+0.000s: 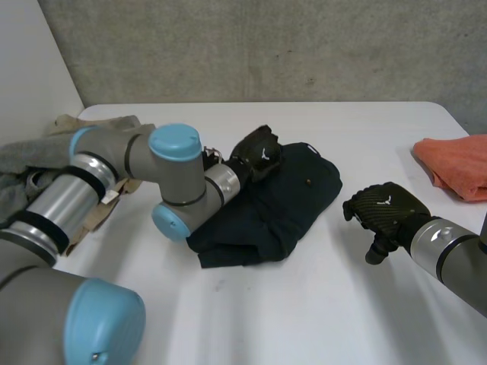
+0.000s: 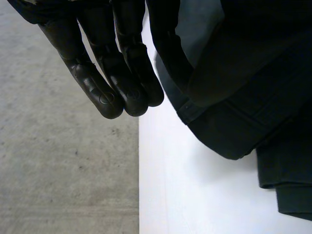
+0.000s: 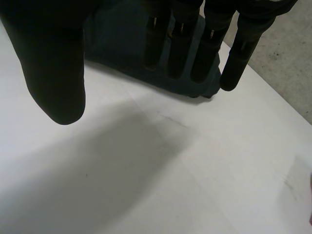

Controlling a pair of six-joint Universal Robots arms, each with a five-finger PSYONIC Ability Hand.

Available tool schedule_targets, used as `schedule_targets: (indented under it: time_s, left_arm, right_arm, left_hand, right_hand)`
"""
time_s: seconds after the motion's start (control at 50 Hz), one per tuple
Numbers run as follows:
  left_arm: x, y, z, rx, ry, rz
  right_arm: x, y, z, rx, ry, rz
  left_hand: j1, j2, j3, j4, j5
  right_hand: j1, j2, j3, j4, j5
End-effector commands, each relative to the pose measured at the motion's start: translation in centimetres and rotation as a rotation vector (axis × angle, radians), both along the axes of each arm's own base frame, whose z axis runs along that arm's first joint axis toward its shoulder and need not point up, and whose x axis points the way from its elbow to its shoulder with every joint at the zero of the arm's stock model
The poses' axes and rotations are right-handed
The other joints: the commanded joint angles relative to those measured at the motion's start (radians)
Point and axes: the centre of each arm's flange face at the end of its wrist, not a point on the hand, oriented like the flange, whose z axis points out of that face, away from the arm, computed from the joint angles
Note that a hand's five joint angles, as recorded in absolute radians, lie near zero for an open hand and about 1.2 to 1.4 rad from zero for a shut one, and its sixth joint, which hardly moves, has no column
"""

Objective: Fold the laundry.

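Observation:
A dark folded garment (image 1: 281,205) lies in the middle of the white table (image 1: 304,312). My left hand (image 1: 257,154) sits at its far edge, the arm reaching over the cloth. In the left wrist view the fingers (image 2: 112,73) lie close together beside a raised fold of the garment (image 2: 234,87). My right hand (image 1: 384,209) hovers to the right of the garment, apart from it. Its fingers (image 3: 204,53) are straight, the thumb (image 3: 53,63) stands wide, and they hold nothing; the garment (image 3: 126,44) lies beyond the fingertips.
An orange cloth (image 1: 456,163) lies at the table's right edge. A heap of grey and beige laundry (image 1: 30,156) sits at the left, partly behind my left arm. Bare table stretches in front of the garment.

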Motion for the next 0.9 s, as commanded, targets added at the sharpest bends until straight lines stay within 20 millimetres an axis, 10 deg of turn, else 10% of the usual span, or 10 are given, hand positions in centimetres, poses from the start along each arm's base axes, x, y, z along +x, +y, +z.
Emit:
schedule_targets:
  time_s: [0.02, 0.52, 0.9]
  left_arm:
    - [0.7, 0.4, 2.7, 0.113, 0.118, 0.023]
    - [1.2, 0.6, -1.5, 0.220, -0.023, 0.026]
    - [0.4, 0.4, -2.8, 0.084, -0.091, 0.002]
  right_arm:
    - [0.0, 0.1, 0.2, -0.008, -0.003, 0.003]
    - [-0.2, -0.2, 0.1, -0.020, -0.003, -0.010]
    - [-0.7, -0.9, 0.2, -0.040, 0.007, -0.022]
  left_hand:
    - [0.264, 0.203, 0.213, 0.203, 0.211]
    - [-0.446, -0.507, -0.497, -0.507, -0.499]
    - [-0.394, -0.454, -0.444, -0.455, -0.446]
  right_hand:
    - [0.040, 0.041, 0.042, 0.045, 0.069]
    - [0.040, 0.041, 0.042, 0.045, 0.069]
    - [0.040, 0.041, 0.042, 0.045, 0.069]
